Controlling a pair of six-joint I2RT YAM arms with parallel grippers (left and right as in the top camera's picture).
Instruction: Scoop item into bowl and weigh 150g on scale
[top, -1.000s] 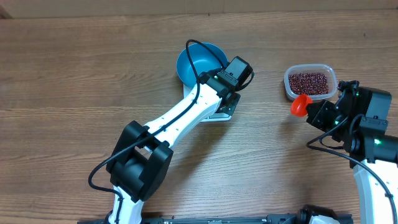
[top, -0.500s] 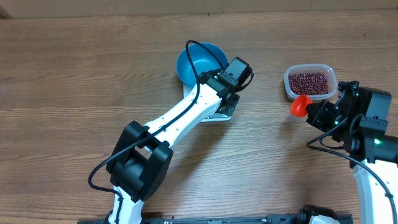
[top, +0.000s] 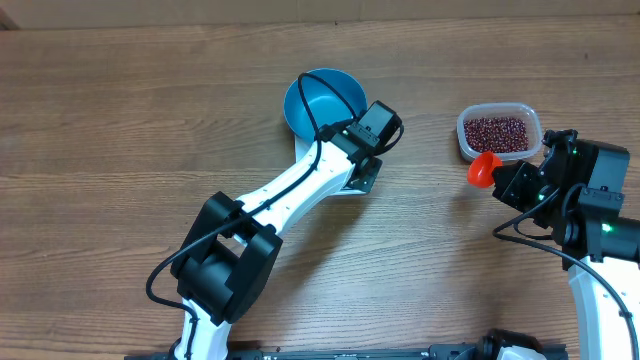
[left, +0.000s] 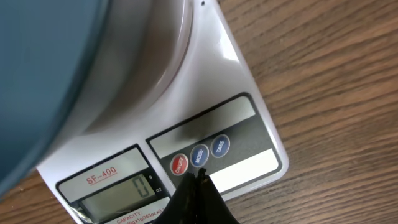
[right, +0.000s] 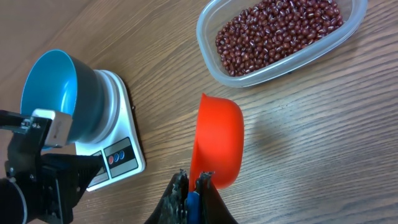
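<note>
The blue bowl (top: 318, 98) stands empty on the white scale (left: 245, 169), whose display reads zero. My left gripper (left: 200, 176) is shut on nothing, its tips just over the scale's round buttons (left: 199, 155). Dark red-brown beans (right: 278, 32) fill a clear tub (top: 498, 131) at the right. My right gripper (right: 194, 180) is shut on the blue handle of a red scoop (right: 217, 140). The scoop is empty and hangs above the table just short of the tub. In the right wrist view the bowl (right: 53, 87) and the scale (right: 121, 102) lie to the left.
The left arm (top: 300, 185) reaches diagonally across the table middle and covers most of the scale (top: 352, 184) from above. The right arm (top: 590, 200) stands at the right edge. Bare wooden tabletop lies between the scale and the tub.
The left wrist has come down a little toward the scale. The right arm and the scoop have stayed still.
</note>
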